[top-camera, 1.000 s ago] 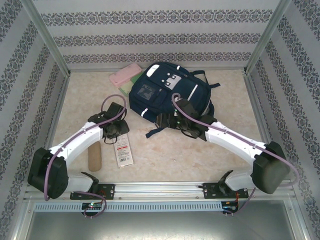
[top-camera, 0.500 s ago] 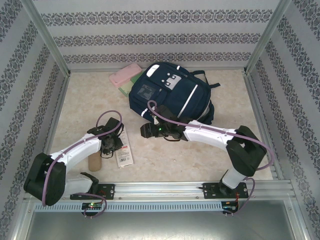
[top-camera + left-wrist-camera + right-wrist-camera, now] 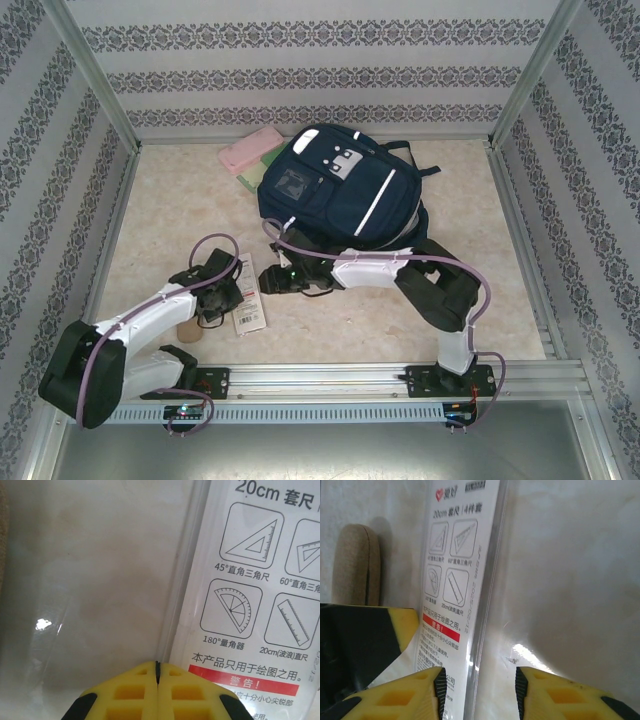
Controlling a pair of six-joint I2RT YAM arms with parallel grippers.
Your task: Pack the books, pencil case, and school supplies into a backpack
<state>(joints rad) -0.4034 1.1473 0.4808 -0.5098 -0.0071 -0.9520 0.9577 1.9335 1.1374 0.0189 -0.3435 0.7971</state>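
White with red markings, the packet of rulers (image 3: 250,306) lies flat close to the near edge of the table (image 3: 170,200), toward its left corner, and the tan oblong piece (image 3: 188,328) sits just beside it on the left. Both grippers are low over the packet. The left gripper (image 3: 156,680) has its yellow fingers pressed together at the clear margin facing the tan piece, but I cannot tell whether any film is caught between them. The right gripper (image 3: 477,690) has its fingers moderately apart, straddling the opposite long edge without gripping it. This is probably because something so thin can only be lifted by an edge. The backpack (image 3: 340,190) lies front up, well apart toward the far edge. The pink pencil case (image 3: 250,150) rests beside it on a pale green book (image 3: 262,166), so packing looks hardly begun
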